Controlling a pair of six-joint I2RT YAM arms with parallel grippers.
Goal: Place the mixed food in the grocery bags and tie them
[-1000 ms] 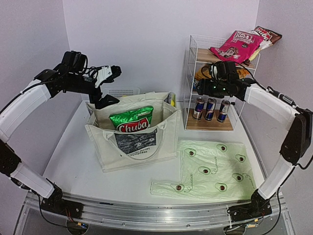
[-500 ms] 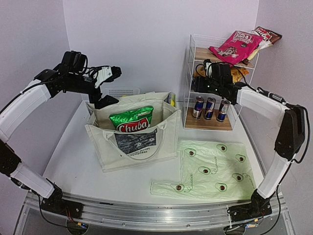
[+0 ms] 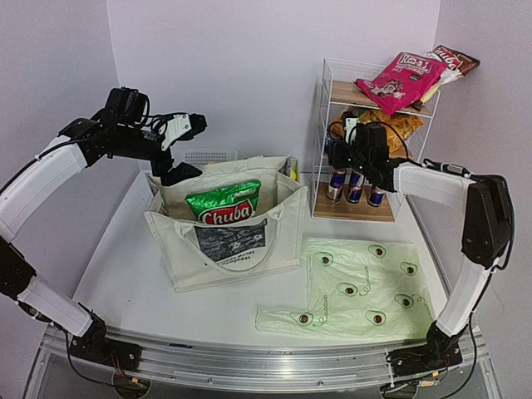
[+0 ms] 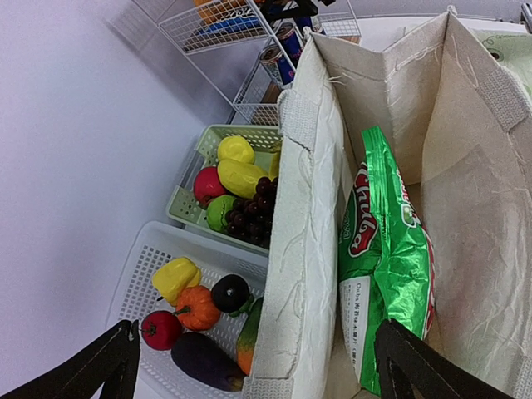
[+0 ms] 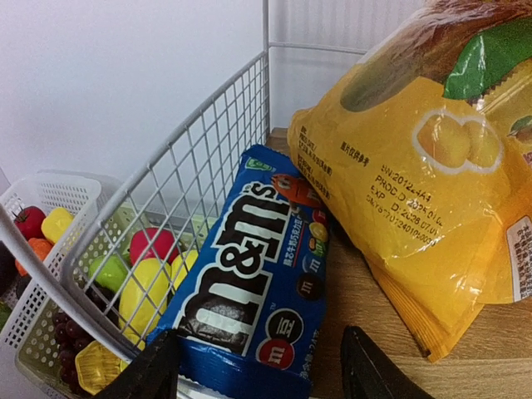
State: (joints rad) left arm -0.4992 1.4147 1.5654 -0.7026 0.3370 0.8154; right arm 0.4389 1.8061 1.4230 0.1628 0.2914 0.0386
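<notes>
Looking down from the top camera, you find the canvas tote point(image 3: 278, 237) standing upright left of centre on the table point(image 3: 125, 274), its mouth open. A green-and-white snack packet point(image 3: 223, 204) stands inside it, against the front wall. The avocado-print plastic bag point(image 3: 359, 288) lies flat on the table to the right of the tote, apart from it.

Left arm: the left gripper point(image 3: 184, 150) hangs above the tote's rear left corner. Its jaws are spread wide and hold nothing. In its wrist view the tote's rear wall point(image 4: 303, 249) runs between the two fingers, with the green packet on one side. On the other side are a green basket point(image 4: 193, 160) holding dark grapes point(image 4: 249, 213) and yellow fruit point(image 4: 239, 176), and a white basket point(image 4: 137, 268).

Right arm: the right gripper point(image 3: 336, 155) reaches into the middle shelf of the wire rack point(image 3: 321, 100). Its wrist view shows the jaws apart, one finger on each side of the near end of a blue packet point(image 5: 249, 283). You cannot tell whether the pads touch it. A yellow packet point(image 5: 407, 191) leans just beside the blue one, overlapping its upper edge. Three drink cans point(image 3: 357, 184) stand on the rack's lower shelf, and a pink packet point(image 3: 399, 75) lies on its top.
</notes>
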